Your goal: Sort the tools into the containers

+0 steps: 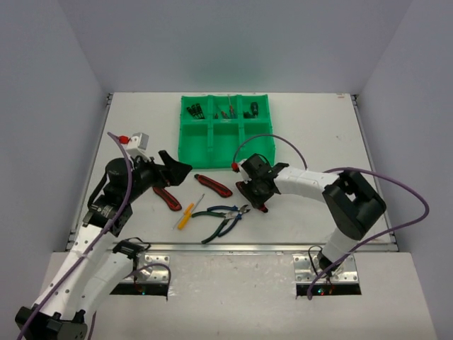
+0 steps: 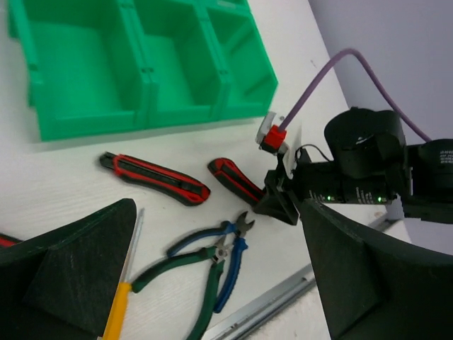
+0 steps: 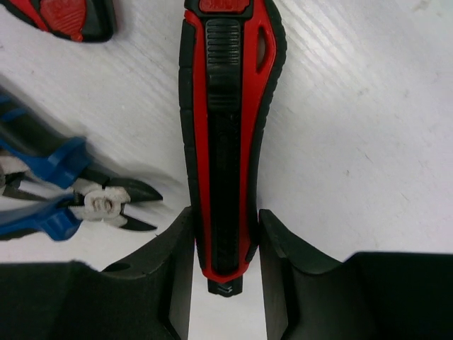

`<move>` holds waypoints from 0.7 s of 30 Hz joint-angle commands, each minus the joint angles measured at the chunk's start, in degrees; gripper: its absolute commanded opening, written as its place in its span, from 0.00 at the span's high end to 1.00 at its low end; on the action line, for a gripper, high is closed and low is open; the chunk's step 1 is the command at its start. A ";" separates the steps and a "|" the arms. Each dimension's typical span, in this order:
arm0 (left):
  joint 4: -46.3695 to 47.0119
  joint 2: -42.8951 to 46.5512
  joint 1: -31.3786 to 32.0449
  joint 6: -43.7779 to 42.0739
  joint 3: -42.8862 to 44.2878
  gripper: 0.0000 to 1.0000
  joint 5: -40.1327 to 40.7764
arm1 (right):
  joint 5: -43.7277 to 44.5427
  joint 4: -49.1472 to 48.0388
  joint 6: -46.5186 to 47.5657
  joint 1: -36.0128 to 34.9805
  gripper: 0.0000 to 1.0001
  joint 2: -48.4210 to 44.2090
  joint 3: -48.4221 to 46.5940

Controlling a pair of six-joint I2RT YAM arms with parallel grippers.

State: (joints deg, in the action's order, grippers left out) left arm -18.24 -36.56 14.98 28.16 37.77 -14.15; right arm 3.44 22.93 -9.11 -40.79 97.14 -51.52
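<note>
White table [image 1: 318, 127], right fingers [image 3: 159, 283] tight around a utility knife [image 3: 223, 142], clear only from the wrist; left fingers [image 2: 71, 276] wide apart.

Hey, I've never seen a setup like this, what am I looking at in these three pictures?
A robot's left arm and right arm are bolted to a table. One picture looks down from above; the other two come from a camera on each wrist. On the table sit a green tray with small tools in its far row, a screwdriver, pliers and loose knives. The right claw grips one knife, which lies on the table. The left claw is open and holds nothing.
</note>
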 commanded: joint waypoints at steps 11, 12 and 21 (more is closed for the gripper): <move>53.65 -20.66 15.30 23.17 -9.37 0.00 -12.38 | -24.70 -24.77 -8.47 -2.00 1.00 -35.89 13.90; 53.65 -22.03 15.39 23.17 -8.21 0.00 -11.65 | -24.72 -25.25 -8.66 -2.02 1.00 -36.44 13.91; 51.63 -31.67 21.47 22.73 -1.73 0.39 -6.68 | -26.05 -28.08 -10.71 -2.40 1.00 -40.77 14.07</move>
State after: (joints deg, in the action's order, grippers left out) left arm 30.13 -64.89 34.11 51.08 32.44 -22.83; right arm -21.07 0.84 -18.43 -42.91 58.38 -36.42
